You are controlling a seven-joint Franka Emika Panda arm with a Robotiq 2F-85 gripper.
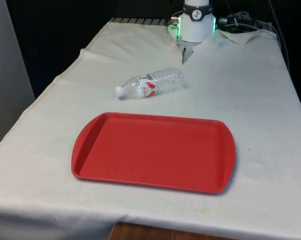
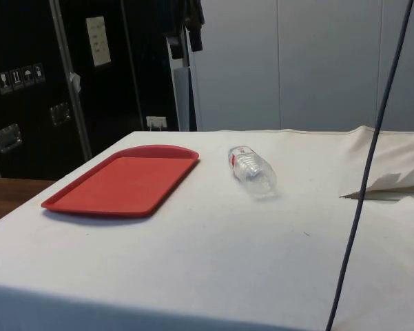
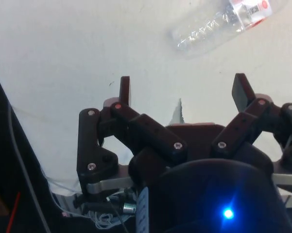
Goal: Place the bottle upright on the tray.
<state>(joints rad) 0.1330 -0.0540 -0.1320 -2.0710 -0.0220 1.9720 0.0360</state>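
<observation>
Lying on its side on the white cloth [image 1: 260,100], the clear plastic water bottle [image 1: 151,83] sits just beyond the red tray [image 1: 90,145], apart from it, white cap towards the front view's left. Its ribbed body carries a red-and-white label. Above the cloth, the gripper [image 3: 182,90] has fingers spread wide, holding nothing. A dark cable [image 2: 368,165] crosses the side view.

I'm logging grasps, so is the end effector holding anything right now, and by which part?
Nothing is held. The end effector is open above the cloth, and the bottle lies on its side, apart from it.
</observation>
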